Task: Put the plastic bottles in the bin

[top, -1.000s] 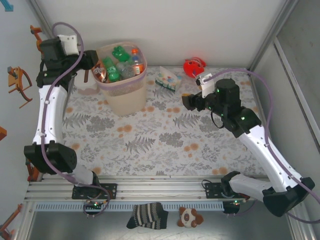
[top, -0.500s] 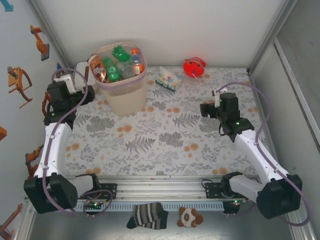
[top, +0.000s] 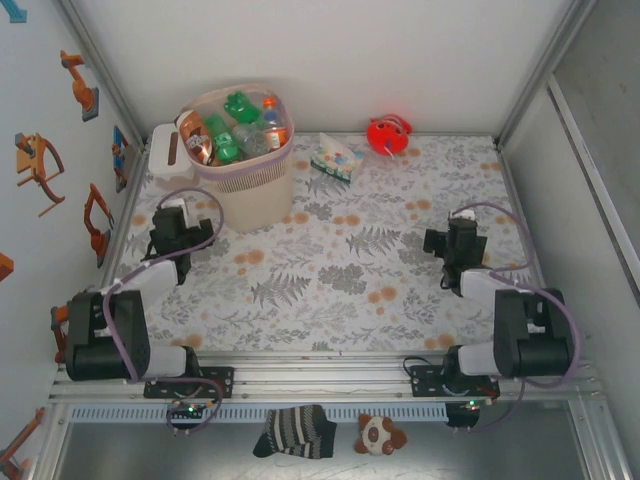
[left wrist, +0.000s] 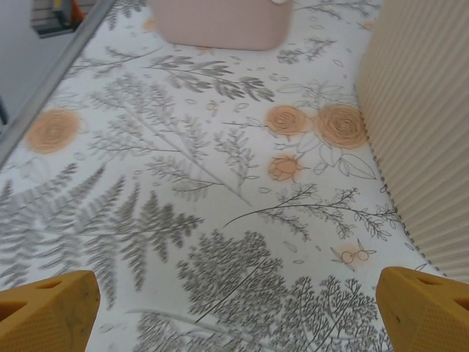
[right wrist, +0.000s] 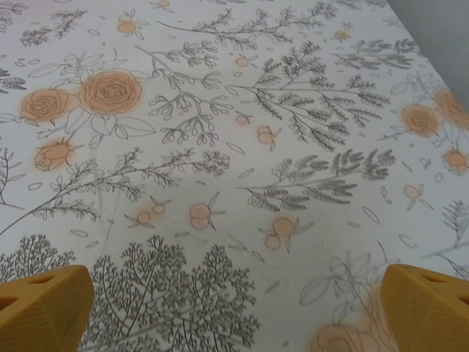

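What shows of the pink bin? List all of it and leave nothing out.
The bin is a tall, pale pink wastebasket of translucent-looking plastic, with a rounded-square rim and a ribbed band just below it. It stands upright on the floral cloth, far back on the left. It is full to the rim with small bottles, green, clear and orange-labelled. A small white box sits close beside its left side; whether they touch cannot be told.

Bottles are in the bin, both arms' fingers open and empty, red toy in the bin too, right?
No. The red toy sits on the table, right of the packet, not in the bin; the top external view shows it. The bottles are in the bin; left fingers and right fingers are open and empty.
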`<state>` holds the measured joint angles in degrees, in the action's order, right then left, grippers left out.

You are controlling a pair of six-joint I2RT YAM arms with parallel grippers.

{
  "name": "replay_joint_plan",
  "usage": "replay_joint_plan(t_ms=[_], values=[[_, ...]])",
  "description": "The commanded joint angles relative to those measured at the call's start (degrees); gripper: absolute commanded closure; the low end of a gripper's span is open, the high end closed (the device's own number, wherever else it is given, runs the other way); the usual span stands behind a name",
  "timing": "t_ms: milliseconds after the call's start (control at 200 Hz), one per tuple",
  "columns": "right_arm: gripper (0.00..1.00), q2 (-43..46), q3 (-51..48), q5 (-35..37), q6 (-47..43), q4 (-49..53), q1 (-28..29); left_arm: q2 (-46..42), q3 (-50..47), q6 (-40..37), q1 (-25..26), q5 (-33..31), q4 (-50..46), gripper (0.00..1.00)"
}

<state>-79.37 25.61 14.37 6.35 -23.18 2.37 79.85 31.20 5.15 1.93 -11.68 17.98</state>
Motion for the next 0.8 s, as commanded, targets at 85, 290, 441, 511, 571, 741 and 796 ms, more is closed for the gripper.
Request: replay_joint_plan(t_ms=[85, 290, 441, 511, 571, 741, 796], values=[[0.01, -2.7, -2.6, -3.5, -2.4, -19.6, -2.3, 4.4, -4.5, -2.9, 0.4, 4.0, 20.8, 0.04], [0.03, -9.1, -5.2, -11.1, -4.4, -30.2, -3.2, 8.3, -8.8, -3.2, -0.2, 7.6, 31.8, 0.04], [0.01, -8.9, -3.7, -9.8, -3.4, -26.7, -3.4, 8.5, -7.6, -3.7, -0.4, 9.2, 29.5, 0.04], [0.01, -8.8, -3.7, -9.7, -3.4, -26.6, -3.4, 8.6, -7.6, -3.7, -0.4, 9.1, 29.9, 0.04], [0.01, -8.9, -3.5, -9.8, -3.2, -26.6, -3.4, 8.6, -7.7, -3.7, -0.4, 9.0, 29.9, 0.04], [0.01, -8.8, -3.3, -10.0, -3.0, -26.0, -3.6, 8.4, -8.0, -4.2, 0.4, 7.4, 30.4, 0.04], [0.01, -8.9, -3.3, -10.1, -3.0, -25.9, -3.6, 8.4, -8.0, -4.2, 0.4, 7.5, 30.4, 0.04]])
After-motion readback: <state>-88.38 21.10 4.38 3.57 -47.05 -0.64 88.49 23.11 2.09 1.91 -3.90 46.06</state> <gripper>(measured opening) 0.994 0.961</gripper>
